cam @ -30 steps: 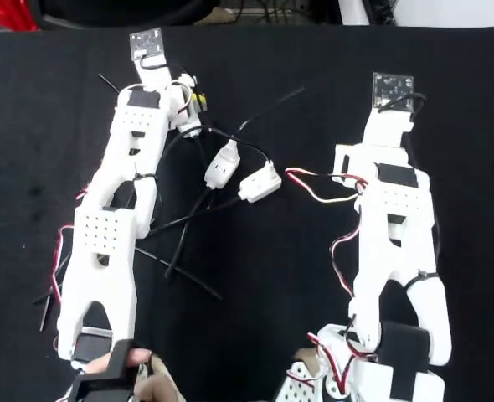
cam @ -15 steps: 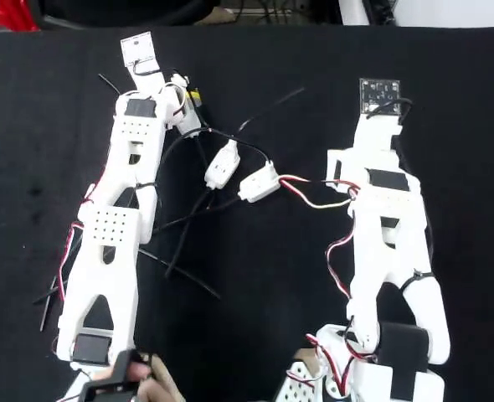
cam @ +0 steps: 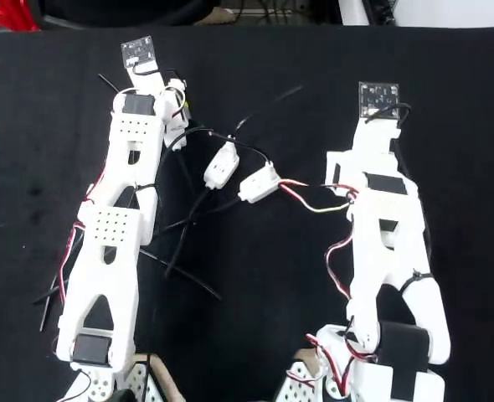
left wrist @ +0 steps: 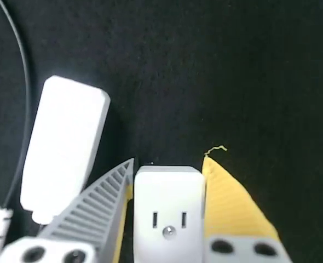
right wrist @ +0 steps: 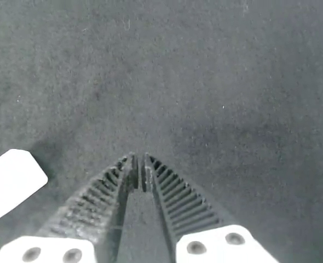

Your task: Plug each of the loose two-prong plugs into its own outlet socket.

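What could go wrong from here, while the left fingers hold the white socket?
1. The black cables lie tangled beside the left arm; lifting the socket may drag a white block along.
2. The right arm's red wire runs up to the other white block and could snag it.

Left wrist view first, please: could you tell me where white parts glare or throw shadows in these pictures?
Left wrist view: the white adapter glares to a flat patch, while the socket between the left fingers shows its slots plainly. Right wrist view: a white piece casts a faint shadow on the cloth. High view: no shadows can be made out on the cloth.
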`<state>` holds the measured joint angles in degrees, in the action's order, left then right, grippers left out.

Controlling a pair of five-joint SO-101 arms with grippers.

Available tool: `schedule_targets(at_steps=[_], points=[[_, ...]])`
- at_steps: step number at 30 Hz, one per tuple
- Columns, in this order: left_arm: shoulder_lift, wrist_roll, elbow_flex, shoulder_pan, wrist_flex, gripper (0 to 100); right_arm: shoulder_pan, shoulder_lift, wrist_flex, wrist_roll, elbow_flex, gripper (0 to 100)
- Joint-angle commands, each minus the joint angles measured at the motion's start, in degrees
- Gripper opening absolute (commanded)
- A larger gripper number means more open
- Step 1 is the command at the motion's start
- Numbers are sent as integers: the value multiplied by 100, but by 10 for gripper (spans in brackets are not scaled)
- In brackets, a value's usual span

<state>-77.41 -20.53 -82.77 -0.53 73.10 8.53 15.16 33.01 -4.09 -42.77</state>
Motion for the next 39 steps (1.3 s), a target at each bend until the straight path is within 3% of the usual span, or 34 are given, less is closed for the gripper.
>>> schedule_targets(at_steps=[1, 6, 17, 27, 34, 39], points=[[97, -18, -207, 92, 404, 83, -88, 198, -114, -53, 13, 12], [369, 624, -1305, 154, 1626, 82, -88, 198, -123, -62, 13, 12], [2382, 2022, -1262, 479, 2541, 83, -70, 198, -123, -62, 22, 12], [4035, 2980, -1253, 681, 2769, 83, -79, 198, -132, -62, 4, 12], [4818, 3015, -1226, 1323, 2787, 83, -79, 198, -132, -62, 4, 12], [5477, 3015, 277, 1596, 2796, 61, -79, 198, -132, -53, 4, 12]])
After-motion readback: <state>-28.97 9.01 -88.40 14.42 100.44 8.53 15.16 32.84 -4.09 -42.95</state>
